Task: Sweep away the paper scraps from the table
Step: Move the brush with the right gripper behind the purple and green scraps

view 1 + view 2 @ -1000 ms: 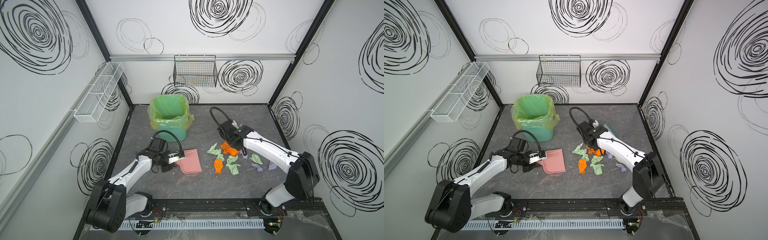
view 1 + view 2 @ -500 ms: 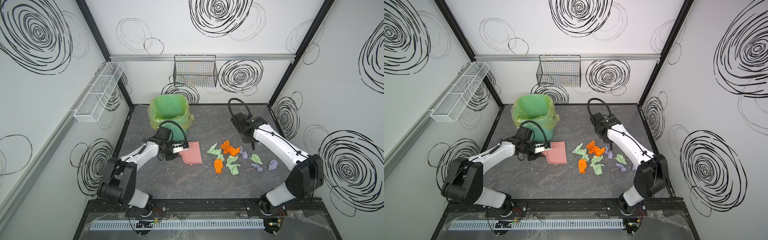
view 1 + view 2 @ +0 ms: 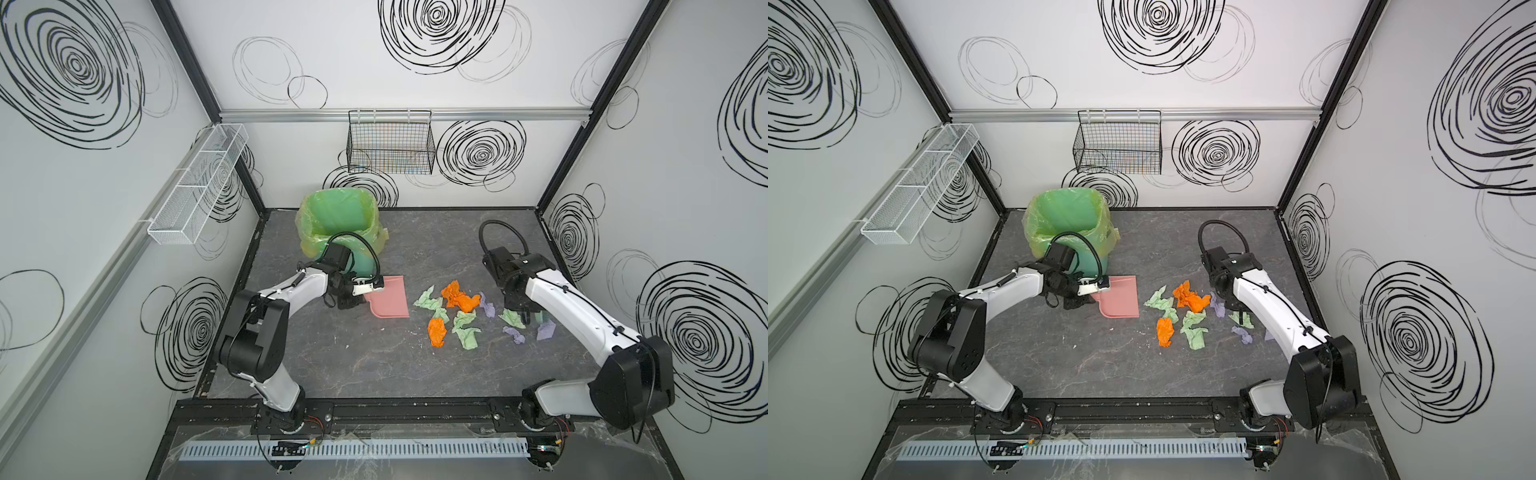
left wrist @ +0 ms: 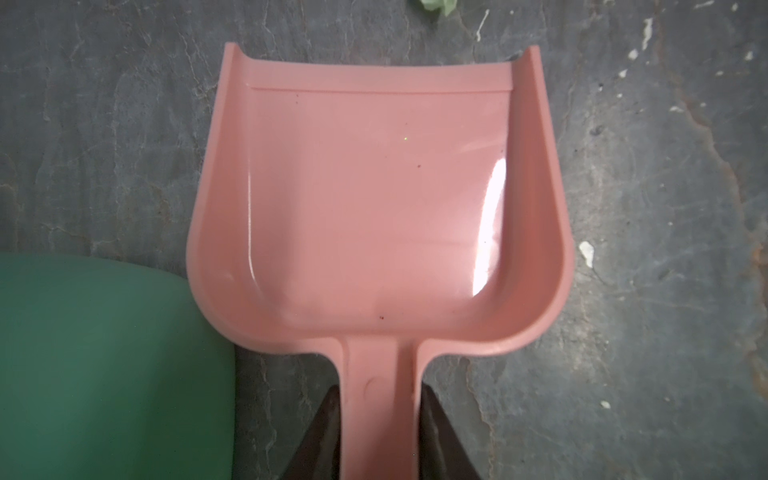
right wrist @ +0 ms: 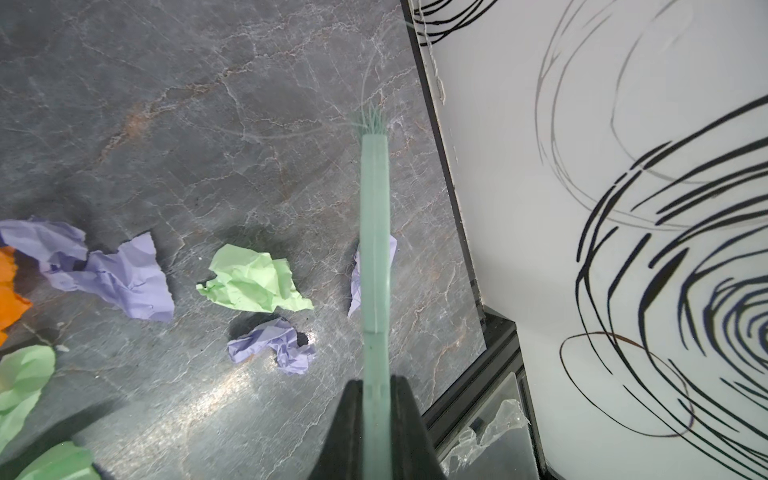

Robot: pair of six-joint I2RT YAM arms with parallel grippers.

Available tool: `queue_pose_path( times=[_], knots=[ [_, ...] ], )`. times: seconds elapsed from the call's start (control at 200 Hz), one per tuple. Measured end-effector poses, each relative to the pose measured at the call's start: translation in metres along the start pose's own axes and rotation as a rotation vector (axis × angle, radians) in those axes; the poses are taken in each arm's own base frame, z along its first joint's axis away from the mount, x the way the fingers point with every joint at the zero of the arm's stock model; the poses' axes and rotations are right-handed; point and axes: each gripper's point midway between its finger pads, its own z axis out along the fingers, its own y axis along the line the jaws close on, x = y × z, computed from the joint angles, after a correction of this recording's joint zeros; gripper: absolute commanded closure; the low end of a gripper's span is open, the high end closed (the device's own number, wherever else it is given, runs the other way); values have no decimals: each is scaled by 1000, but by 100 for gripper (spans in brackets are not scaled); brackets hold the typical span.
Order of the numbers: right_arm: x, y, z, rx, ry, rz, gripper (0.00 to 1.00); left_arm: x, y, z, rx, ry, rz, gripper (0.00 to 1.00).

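Crumpled paper scraps lie right of the table's (image 3: 374,365) middle: orange (image 3: 459,297), pale green (image 3: 467,328) and lilac (image 3: 514,334), also in a top view (image 3: 1192,301). My left gripper (image 4: 379,395) is shut on the handle of a pink dustpan (image 4: 374,199), which lies flat and empty left of the scraps in both top views (image 3: 390,297) (image 3: 1120,297). My right gripper (image 5: 376,382) is shut on a pale green brush (image 5: 374,232). The brush hangs over the scraps' right side, above a lilac scrap (image 5: 355,282) and beside a green one (image 5: 253,278).
A green bin with a yellow-green liner (image 3: 338,220) stands right behind the dustpan, its wall (image 4: 104,365) close to the pan's corner. The right wall and black table frame (image 5: 457,232) run close to the brush. A wire basket (image 3: 390,143) hangs on the back wall.
The left arm carried the dustpan toward the back, up against the bin. The right arm swung the brush from above the orange scraps to the pile's right side.
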Motion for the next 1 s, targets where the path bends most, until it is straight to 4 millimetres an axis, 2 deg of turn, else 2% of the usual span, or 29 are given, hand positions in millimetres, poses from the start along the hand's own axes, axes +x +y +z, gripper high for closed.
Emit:
queue_pose_path(
  times=[0.32,0.675,1.001],
  knots=[
    [3,-16,-1,-8,-10,67,100,-4,-2,3,10,-2,10,100],
    [-3,-42,-19,-11,-119,218,100,-6,0,1,7,-4,10,100],
    [9,-60,0,41,-54,285,100,-8,-2,-1,16,-16,2,100]
  ],
)
